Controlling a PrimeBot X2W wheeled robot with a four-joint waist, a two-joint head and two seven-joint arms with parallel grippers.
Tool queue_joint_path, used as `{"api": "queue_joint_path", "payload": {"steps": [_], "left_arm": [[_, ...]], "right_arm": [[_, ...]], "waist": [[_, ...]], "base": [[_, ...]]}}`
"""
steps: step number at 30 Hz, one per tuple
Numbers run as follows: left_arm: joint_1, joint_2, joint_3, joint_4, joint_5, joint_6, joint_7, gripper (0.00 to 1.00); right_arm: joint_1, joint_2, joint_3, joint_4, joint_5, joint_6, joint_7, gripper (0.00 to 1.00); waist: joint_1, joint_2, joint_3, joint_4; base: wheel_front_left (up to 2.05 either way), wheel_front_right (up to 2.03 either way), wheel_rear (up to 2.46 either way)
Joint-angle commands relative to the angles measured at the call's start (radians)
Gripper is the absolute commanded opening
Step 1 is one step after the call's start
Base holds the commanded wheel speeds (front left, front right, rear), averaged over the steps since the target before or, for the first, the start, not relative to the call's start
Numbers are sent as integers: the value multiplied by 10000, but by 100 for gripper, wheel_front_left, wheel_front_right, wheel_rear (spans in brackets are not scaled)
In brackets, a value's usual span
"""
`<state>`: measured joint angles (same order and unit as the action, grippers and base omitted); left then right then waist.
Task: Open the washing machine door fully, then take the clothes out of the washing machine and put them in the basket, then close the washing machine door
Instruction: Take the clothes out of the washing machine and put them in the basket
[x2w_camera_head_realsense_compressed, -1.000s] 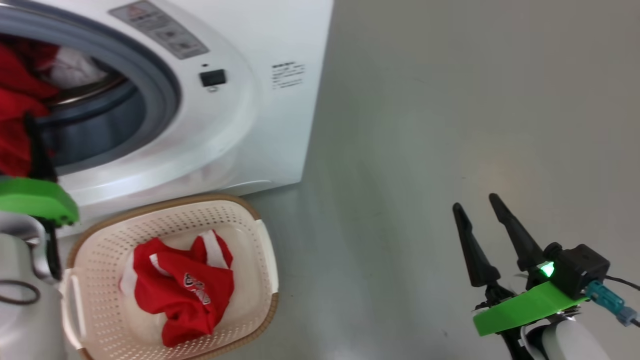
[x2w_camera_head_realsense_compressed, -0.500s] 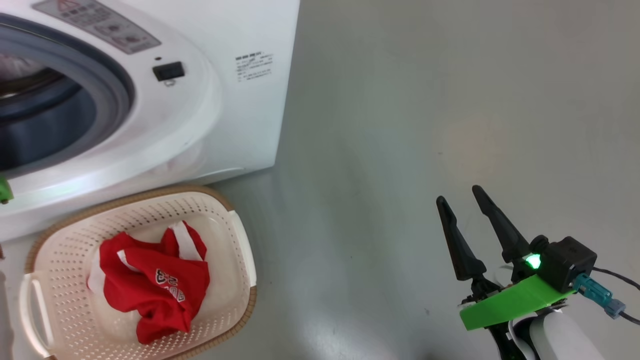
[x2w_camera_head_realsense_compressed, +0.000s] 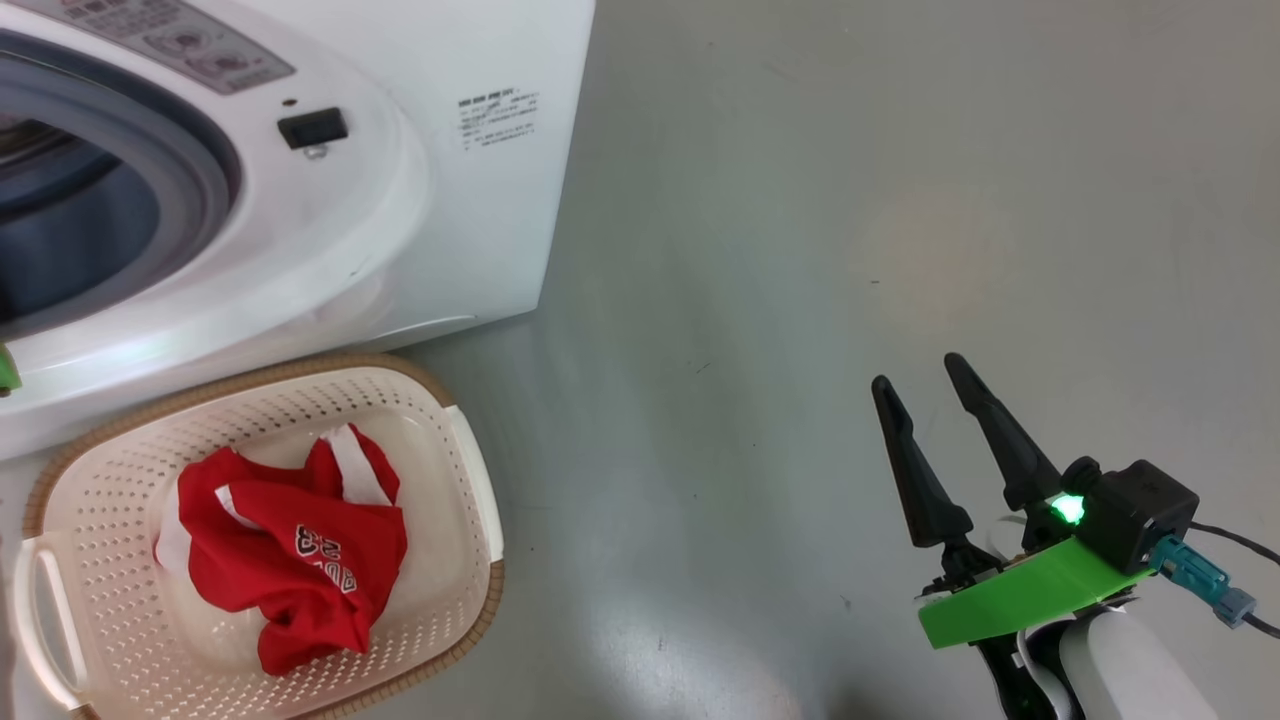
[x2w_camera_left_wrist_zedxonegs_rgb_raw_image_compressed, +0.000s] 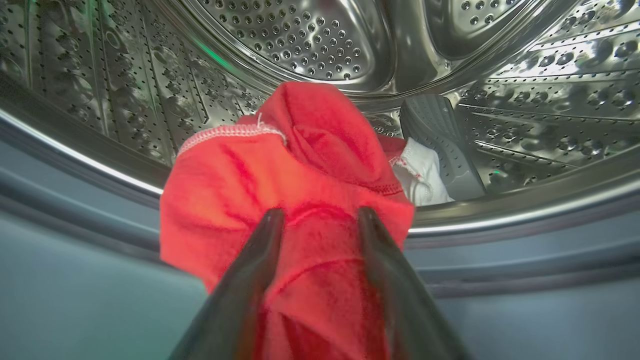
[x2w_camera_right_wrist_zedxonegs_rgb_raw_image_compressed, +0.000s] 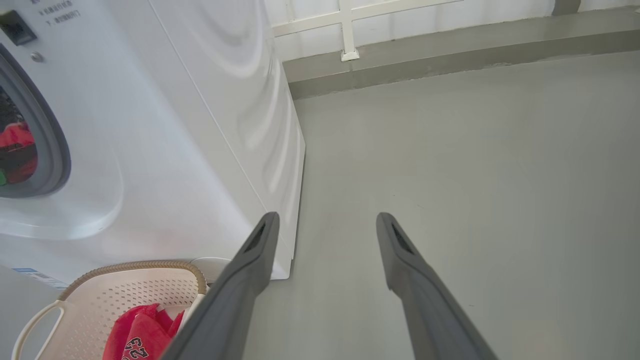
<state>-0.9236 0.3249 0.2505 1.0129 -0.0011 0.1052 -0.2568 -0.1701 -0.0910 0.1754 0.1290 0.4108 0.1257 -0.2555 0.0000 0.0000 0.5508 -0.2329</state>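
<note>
Washing machine (x2w_camera_head_realsense_compressed: 440, 200) stands with its mouth uncovered, the grey rubber ring (x2w_camera_head_realsense_compressed: 210, 180) exposed around the opening. Left gripper (x2w_camera_left_wrist_zedxonegs_rgb_raw_image_compressed: 317, 215) is reaching into that opening at the lip of the perforated steel drum (x2w_camera_left_wrist_zedxonegs_rgb_raw_image_compressed: 300, 45). Its two fingers are moderately apart and straddle a bunched red garment (x2w_camera_left_wrist_zedxonegs_rgb_raw_image_compressed: 280, 165), with cloth filling the gap and touching both inner faces. Whether the cloth is actually clamped cannot be told. The garment rises in a hump in front of the fingertips and overlaps the ring on the left wrist view's left side. A white piece of fabric (x2w_camera_left_wrist_zedxonegs_rgb_raw_image_compressed: 422, 175) lies behind it, beside a grey ribbed drum paddle (x2w_camera_left_wrist_zedxonegs_rgb_raw_image_compressed: 440, 140). Basket (x2w_camera_head_realsense_compressed: 470, 480) sits on the grey floor (x2w_camera_head_realsense_compressed: 800, 250) directly below the machine's front, its brown rim close to the white panel. One crumpled red jersey (x2w_camera_head_realsense_compressed: 290, 560) with white stripes and printed numerals lies inside it. Right gripper (x2w_camera_head_realsense_compressed: 917, 375) is held over bare floor well to the right of the basket, fingers spread wide, nothing between them.
</note>
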Motion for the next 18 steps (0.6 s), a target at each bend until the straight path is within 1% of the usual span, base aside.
{"api": "queue_joint_path", "payload": {"steps": [1, 2, 11, 14, 18], "left_arm": [[-7, 564, 95, -140, 15, -8, -49, 7], [-11, 558, 69, -138, 12, -7, -49, 0], [119, 440, -3, -617, -179, -77, -49, 0], [276, 307, 101, -1078, -364, -164, -49, 0], [680, -28, 421, -1946, -706, -325, -49, 0]], "right_arm": [[-15, -70, 194, -233, 27, 50, -63, 100], [-17, -75, 181, -242, 27, 50, -63, 100], [-102, -104, 140, -234, 4, 50, -63, 100], [-113, -107, 116, -212, -2, 50, -63, 100], [-82, -114, 98, -158, -7, 50, -63, 100]], "waist": [[0, 0, 3, 14], [0, 0, 6, 29], [0, 0, -36, 164], [0, 0, -124, 254], [0, 0, -360, 404]], "base": [[0, 0, 0], [0, 0, 0], [0, 0, 0], [0, 0, 0], [0, 0, 0]]}}
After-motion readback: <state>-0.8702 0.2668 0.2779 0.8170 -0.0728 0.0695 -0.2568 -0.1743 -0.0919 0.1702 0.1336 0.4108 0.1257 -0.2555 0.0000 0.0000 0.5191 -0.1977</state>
